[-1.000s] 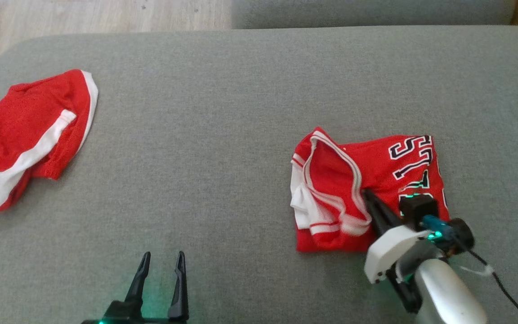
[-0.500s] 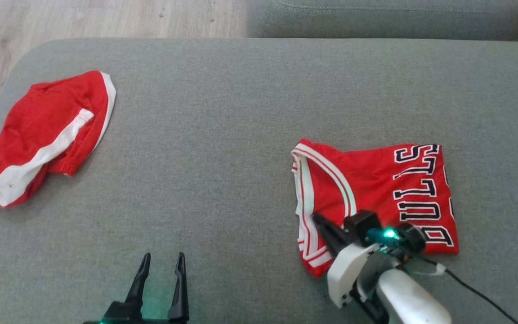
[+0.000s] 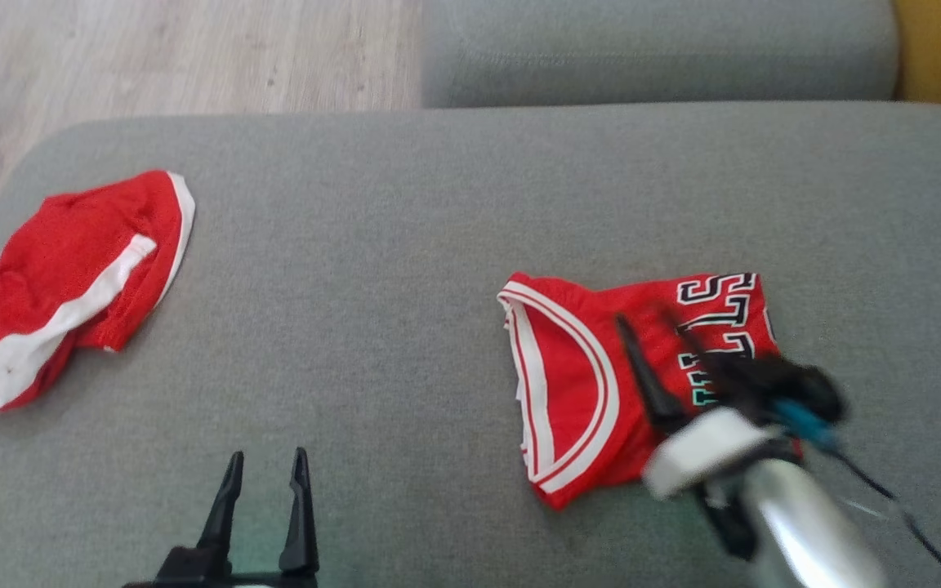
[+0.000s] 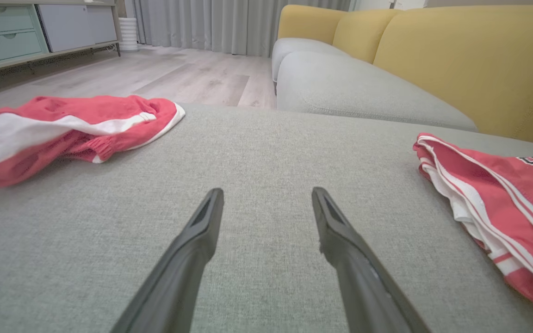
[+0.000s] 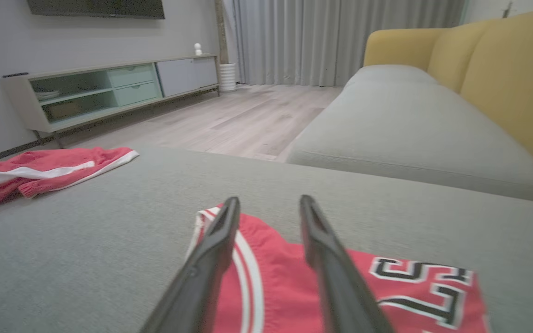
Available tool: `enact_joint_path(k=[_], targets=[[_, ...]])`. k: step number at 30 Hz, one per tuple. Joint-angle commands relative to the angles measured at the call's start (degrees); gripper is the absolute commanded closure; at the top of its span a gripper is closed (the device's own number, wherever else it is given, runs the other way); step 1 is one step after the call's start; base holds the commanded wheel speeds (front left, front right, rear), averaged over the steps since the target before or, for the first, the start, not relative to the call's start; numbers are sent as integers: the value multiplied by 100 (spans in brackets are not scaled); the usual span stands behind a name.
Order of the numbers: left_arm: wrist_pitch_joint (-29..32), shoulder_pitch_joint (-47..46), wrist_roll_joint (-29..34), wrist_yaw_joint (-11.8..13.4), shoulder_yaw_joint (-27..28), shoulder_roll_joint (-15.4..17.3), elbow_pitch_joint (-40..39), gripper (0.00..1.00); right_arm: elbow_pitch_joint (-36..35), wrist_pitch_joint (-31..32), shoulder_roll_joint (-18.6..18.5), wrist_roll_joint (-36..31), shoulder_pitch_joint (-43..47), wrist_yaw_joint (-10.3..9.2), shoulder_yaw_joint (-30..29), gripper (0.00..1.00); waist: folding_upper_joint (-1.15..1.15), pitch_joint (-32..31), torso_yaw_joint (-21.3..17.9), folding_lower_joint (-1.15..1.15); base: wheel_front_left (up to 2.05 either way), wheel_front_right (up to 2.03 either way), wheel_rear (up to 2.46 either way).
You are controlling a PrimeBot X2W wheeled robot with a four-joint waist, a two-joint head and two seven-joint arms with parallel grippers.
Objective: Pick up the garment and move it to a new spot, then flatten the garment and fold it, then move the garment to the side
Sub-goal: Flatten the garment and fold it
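Lying folded on the right part of the grey sofa cushion [image 3: 405, 245], the red jersey [image 3: 577, 384] (black lettering facing up) sits under the right gripper [image 3: 648, 320], whose fingers stand parted and hold nothing. The left gripper [image 3: 268, 454], likewise spread and empty, hangs low over bare cushion, well apart from the jersey. Red shorts [image 3: 70, 269] lie at far left.

Work surface was a broad grey upholstered cushion [image 3: 405, 245], with a grey sofa seat [image 5: 410, 125] and yellow backrest [image 5: 511, 69] beyond it. Pale wood-plank floor [image 5: 257, 115] ran to full-length grey curtains [image 5: 331, 37]. A low cabinet [image 5: 109, 88] with pale green drawers stood against a grey wall [image 5: 3, 41], under a dark screen [image 5: 95, 8]; light soft and even.
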Motion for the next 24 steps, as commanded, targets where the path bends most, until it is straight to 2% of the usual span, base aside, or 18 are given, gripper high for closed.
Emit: enact_joint_path(k=[1, 5, 10, 16, 24], targets=[[-47, -57, 61, -43, 228, -20, -210, 0, -298, -106, -64, -85, 163, 43, -83, 0, 0, -95, -46, 0, 0, 0, 0], [-47, -14, 116, -107, 333, -20, -353, 0, -1058, -205, -407, -327, 770, 43, -953, 0, 0, -199, -56, 0, 0, 0, 0], [-47, 46, 139, -189, 389, -20, -399, 0, -1767, -219, -570, -243, 1514, 43, -1751, 0, 0, -295, -27, 0, 0, 0, 0], [-47, 52, 139, -264, 431, -20, -432, 0, -1729, -220, -503, -161, 2071, 43, -2070, 0, 0, -320, -11, 0, 0, 0, 0], [-47, 17, 237, -327, 516, -20, -409, 0, -1577, -221, -326, -116, 2099, 43, -2204, 0, 0, -310, -84, 0, 0, 0, 0]])
